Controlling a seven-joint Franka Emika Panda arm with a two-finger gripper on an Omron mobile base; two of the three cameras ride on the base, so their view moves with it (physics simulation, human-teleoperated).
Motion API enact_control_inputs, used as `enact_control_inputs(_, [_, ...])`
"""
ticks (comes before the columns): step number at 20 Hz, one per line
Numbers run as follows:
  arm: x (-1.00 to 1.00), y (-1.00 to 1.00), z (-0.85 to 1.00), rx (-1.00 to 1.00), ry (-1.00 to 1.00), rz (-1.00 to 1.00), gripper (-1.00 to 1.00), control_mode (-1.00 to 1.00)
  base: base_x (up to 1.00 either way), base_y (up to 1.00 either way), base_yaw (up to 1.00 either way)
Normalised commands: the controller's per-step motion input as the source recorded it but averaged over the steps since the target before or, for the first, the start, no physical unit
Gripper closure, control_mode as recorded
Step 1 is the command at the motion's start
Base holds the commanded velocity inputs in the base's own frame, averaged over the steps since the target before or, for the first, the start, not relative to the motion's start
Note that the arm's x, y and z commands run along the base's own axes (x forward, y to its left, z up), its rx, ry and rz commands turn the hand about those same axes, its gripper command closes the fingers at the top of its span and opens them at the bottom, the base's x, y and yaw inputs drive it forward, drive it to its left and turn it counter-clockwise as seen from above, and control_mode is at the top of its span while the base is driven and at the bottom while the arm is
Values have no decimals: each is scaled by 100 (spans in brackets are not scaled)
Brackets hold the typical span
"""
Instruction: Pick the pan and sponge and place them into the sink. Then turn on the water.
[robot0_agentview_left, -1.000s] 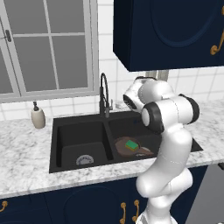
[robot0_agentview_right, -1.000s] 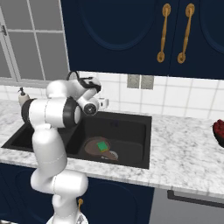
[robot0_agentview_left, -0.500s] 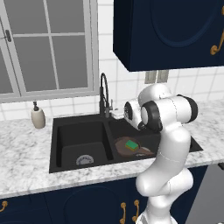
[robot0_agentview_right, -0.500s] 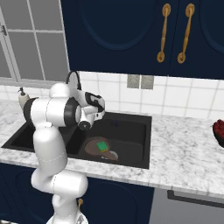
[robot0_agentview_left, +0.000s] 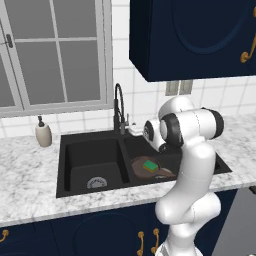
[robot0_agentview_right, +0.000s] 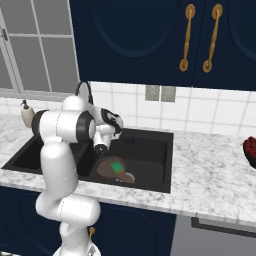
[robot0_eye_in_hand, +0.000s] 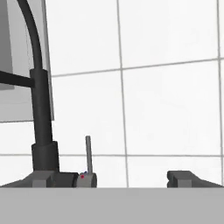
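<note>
1. Just ahead of the gripper (robot0_eye_in_hand: 109, 178), between its widely spread, empty fingertips, the lever (robot0_eye_in_hand: 88, 155) of the faucet (robot0_agentview_left: 118, 107) stands upright.
2. Below and behind the gripper, the sponge (robot0_agentview_left: 150, 164) lies on the pan (robot0_agentview_left: 148, 168) in the right basin of the sink (robot0_agentview_left: 90, 162).
3. No water is visible yet.
4. Risk: the left fingertip may strike the faucet body, or the fingers may slip off the thin lever.

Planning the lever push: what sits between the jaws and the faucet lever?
Nothing. In the hand view the lever stands upright beside the faucet, between the two fingertips, with only white wall tiles behind.
</note>
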Motion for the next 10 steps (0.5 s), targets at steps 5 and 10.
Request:
enact_control_inputs(5, [22,-5,0,8,-3,2,-100,-100,0,0,0])
enact_control_inputs(10, [33,0,0,2,-1,3,-100,-100,0,0,0])
